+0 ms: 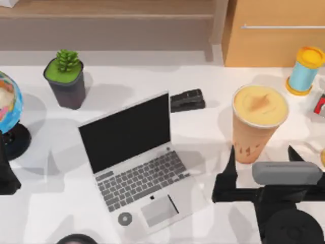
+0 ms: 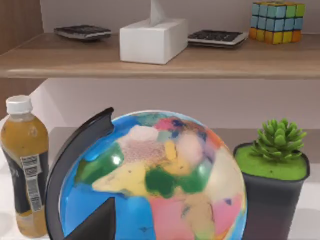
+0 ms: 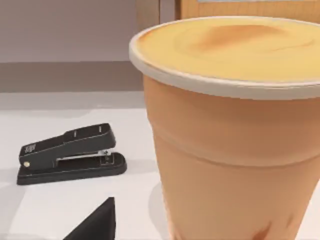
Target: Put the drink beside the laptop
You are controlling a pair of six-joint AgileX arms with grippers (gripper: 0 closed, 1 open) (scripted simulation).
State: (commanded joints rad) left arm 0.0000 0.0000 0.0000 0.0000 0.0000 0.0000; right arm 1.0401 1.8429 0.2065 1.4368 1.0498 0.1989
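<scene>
On the white surface [image 1: 203, 137] the laptop [image 1: 137, 162] lies open at centre, a stapler [image 1: 187, 100] behind it. The drink [image 1: 256, 124] stands upright to the right, well apart from the laptop. The right tool [image 1: 264, 158] sits at the cup's base, fingers spread either side. The left arm [image 1: 6, 170] is parked at the left edge.

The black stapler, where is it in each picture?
Top view: the stapler lies behind the laptop, between the potted plant and the drink.
Left wrist view: not in it.
Right wrist view: the stapler lies flat on the table beside the drink.
Shared landmark: the drink, in the top and right wrist views.
</scene>
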